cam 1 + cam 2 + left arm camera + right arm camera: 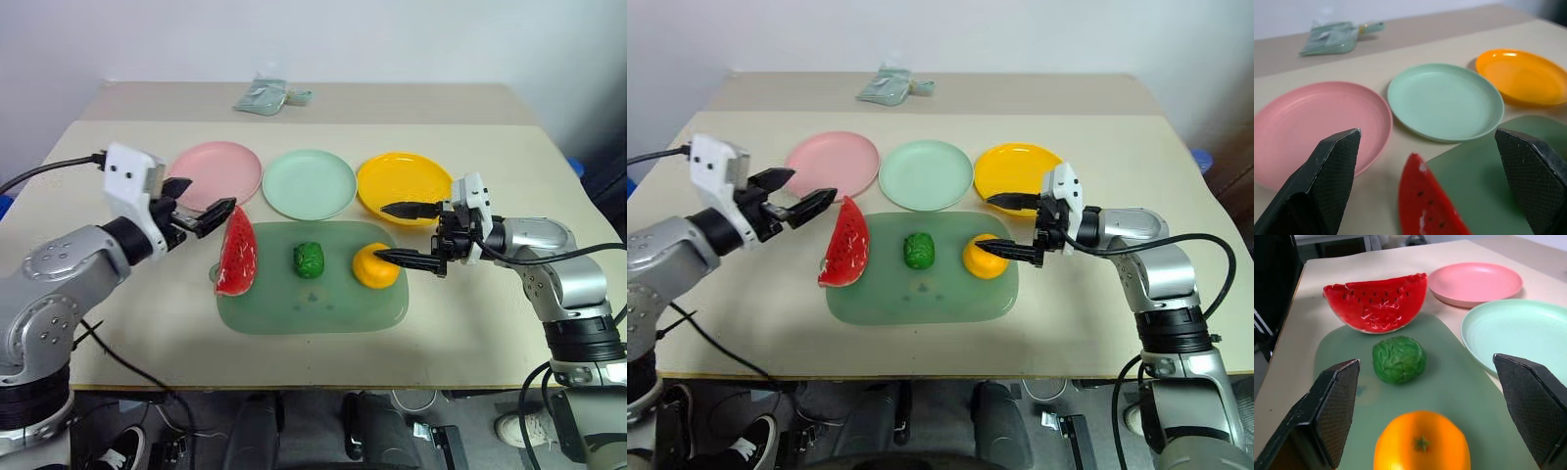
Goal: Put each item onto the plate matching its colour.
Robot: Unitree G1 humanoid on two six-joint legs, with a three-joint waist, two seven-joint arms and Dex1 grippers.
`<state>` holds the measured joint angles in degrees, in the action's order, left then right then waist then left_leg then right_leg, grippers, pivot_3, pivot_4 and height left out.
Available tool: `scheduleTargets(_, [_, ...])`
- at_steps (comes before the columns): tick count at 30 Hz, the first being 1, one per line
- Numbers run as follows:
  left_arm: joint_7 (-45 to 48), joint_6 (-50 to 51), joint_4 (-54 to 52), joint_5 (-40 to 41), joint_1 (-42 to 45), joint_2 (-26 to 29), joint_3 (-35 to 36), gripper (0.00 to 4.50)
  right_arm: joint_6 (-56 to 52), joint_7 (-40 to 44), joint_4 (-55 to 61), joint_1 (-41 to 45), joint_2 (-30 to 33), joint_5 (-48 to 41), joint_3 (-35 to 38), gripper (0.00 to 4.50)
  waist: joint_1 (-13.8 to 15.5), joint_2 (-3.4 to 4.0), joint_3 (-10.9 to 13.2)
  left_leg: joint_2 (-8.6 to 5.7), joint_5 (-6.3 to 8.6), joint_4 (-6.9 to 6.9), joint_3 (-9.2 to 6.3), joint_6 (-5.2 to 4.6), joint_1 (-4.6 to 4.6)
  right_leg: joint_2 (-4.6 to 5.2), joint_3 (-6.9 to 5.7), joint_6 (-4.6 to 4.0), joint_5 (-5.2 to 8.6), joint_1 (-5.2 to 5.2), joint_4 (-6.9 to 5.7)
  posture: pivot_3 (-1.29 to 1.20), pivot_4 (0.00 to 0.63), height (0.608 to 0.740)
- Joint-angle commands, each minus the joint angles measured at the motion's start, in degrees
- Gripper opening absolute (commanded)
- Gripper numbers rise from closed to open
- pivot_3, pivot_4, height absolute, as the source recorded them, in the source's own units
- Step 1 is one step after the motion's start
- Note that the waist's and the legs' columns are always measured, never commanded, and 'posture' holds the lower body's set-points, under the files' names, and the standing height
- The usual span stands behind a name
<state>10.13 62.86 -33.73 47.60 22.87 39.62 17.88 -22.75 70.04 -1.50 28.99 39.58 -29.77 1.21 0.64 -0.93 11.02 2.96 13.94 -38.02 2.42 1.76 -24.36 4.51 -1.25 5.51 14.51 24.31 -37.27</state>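
On the translucent green mat (313, 304), a red watermelon wedge (237, 253) stands on its left edge, a bumpy dark-green lump (309, 258) sits in the middle and a round orange (373, 265) lies at the right. Behind the mat are a pink plate (216, 172), a mint plate (309, 183) and a yellow-orange plate (404, 186), all bare. My left gripper (213, 192) hovers open just left of the wedge's top. My right gripper (379, 232) is open right beside the orange, pointing left, one finger over the yellow plate's front rim. The right wrist view has the orange (1421, 443) between the fingers.
A clear bag with pale green contents (265, 96) lies far back on the table. A black cable (49, 171) runs from my left wrist off the table's left edge. Bare tabletop lies in front of the mat and on both sides.
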Motion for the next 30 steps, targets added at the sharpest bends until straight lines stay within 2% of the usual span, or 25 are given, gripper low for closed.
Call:
scheduleTargets(1, [-7.2, 8.5, -5.5, 1.0, 2.1, -2.1, -3.0, 4.5, 0.7, -1.2, 0.7, 0.7, -0.2, -0.8, 2.5, 4.45, 0.1, 0.0, 0.0, -0.04, 0.0, 0.06, 0.16, -0.01, 0.0, -0.01, 0.25, -0.01, -0.01, 0.11, -0.06, 0.0, 0.15, 0.737])
scheduleTargets(6, [-12.9, 17.7, -7.7, 0.0, 3.9, -5.7, -2.3, 4.5, 1.7, -0.5, 0.6, 0.6, 0.0, -1.1, 2.4, 4.45, -0.1, 0.0, 0.0, -0.07, 0.01, 0.06, 0.12, -0.01, 0.01, -0.02, 0.28, 0.02, -0.02, 0.11, -0.07, 0.0, 0.15, 0.737])
scheduleTargets(12, [-17.5, 24.7, -9.9, -5.0, 5.7, -9.0, -3.8, 4.5, 3.8, 0.6, 0.3, 0.6, -0.9, -1.5, 2.8, 4.45, 0.0, -0.02, 0.0, -0.12, 0.01, 0.02, 0.12, -0.01, 0.0, 0.01, 0.28, 0.04, -0.03, 0.07, -0.05, 0.0, 0.15, 0.737])
scheduleTargets(19, [-18.9, 26.4, -10.9, -10.1, 3.9, -15.6, -1.8, 4.5, 4.3, 2.4, 1.2, 1.5, -1.6, -3.1, 2.8, 4.45, 0.0, -0.02, 0.0, -0.12, 0.0, 0.02, 0.11, -0.01, 0.01, 0.01, 0.28, 0.04, -0.03, 0.07, -0.04, 0.0, 0.15, 0.737])
scheduleTargets(30, [-17.1, 26.1, -9.7, -17.0, 1.5, -17.5, -6.3, 4.5, 4.4, 1.3, 2.7, 1.0, -1.2, -2.9, 3.1, 4.45, 0.0, -0.02, 0.0, -0.12, 0.0, 0.01, 0.09, -0.01, 0.0, 0.02, 0.27, 0.04, -0.03, 0.06, -0.04, 0.0, 0.15, 0.737])
